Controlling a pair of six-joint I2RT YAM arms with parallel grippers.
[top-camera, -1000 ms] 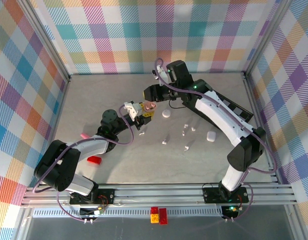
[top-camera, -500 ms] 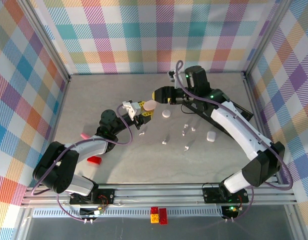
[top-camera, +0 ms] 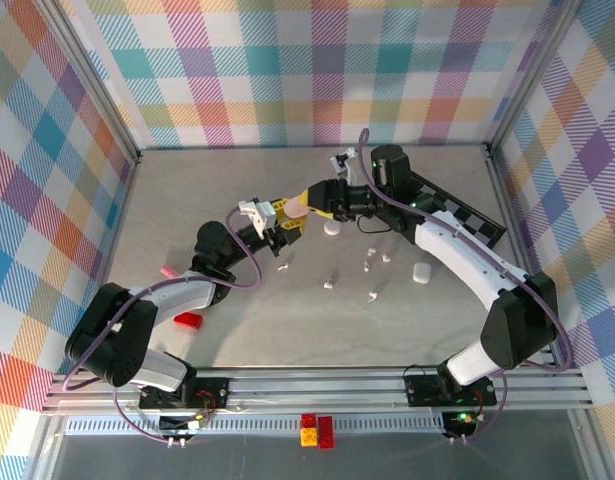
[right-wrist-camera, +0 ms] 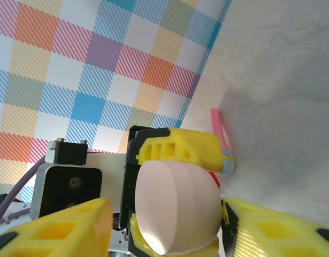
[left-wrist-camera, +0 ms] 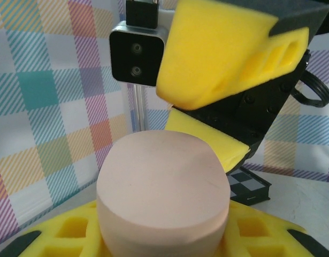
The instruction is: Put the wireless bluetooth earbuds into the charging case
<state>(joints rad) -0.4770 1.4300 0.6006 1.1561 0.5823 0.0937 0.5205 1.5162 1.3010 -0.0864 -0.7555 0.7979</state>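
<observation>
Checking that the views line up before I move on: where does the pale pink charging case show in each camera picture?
Top external: the pale pink charging case is small, just left of the picture's centre, in the upper half.
Left wrist: the case is large, at lower centre.
Right wrist: the case is at bottom centre, rounded face toward the camera.
Shared landmark: the plaid wall behind it.

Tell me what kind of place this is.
Likely a lab robot test cell: plaid walls on an aluminium frame, a left arm and right arm bolted to a rail at the near edge of the table, and a checkerboard at back right.
</observation>
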